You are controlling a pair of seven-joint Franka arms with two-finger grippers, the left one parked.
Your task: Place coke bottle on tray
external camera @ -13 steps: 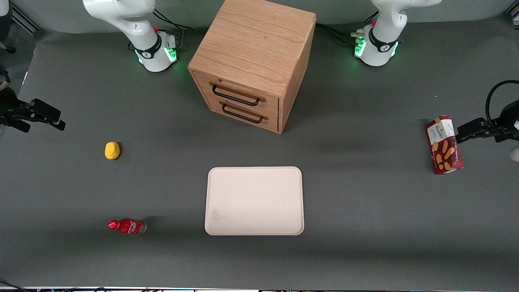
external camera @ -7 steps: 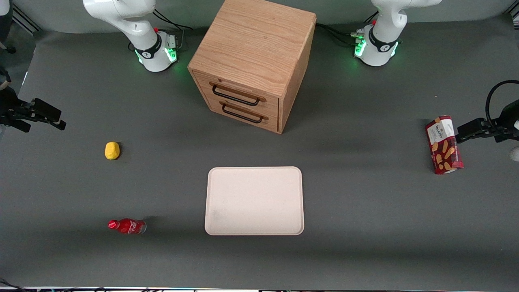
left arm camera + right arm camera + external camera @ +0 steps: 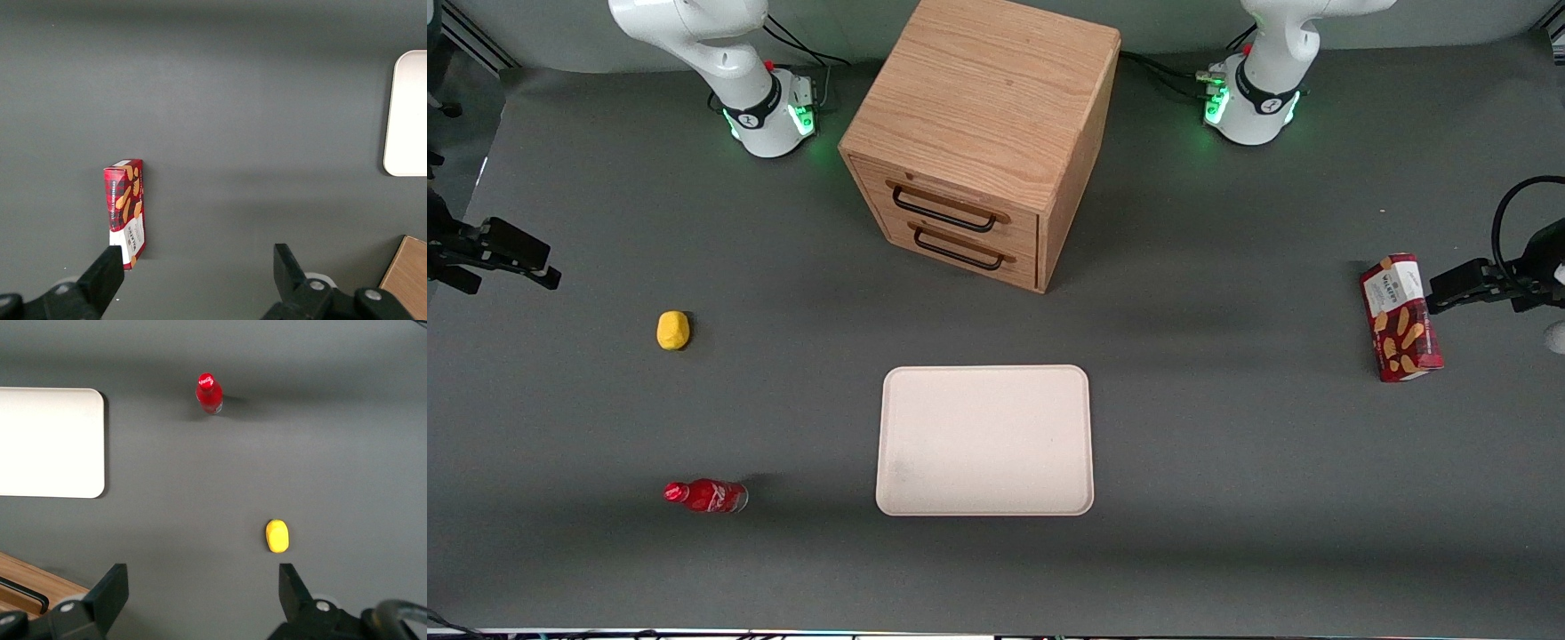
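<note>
Red coke bottle [image 3: 705,496] stands lower left of front frame, well apart from tray [image 3: 984,440]. Your gripper [image 3: 203,590] hangs wide open, empty; wrist view shows both fingers, with yellow lump [image 3: 277,536] near them.

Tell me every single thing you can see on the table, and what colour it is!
coke bottle: one, red with a red cap, standing on the table toward the working arm's end, apart from the tray.
tray: one, cream-white, flat on the table mid-table, nothing on it.
yellow lump: one, yellow, farther from the front camera than the coke bottle.
wooden cabinet: one, light wood with two dark-handled drawers, farther from the front camera than the tray.
snack box: one, red with biscuit pictures, toward the parked arm's end.
table: one, dark grey.
gripper: one, black, fingers open, at the working arm's end, well away from the coke bottle.
</note>
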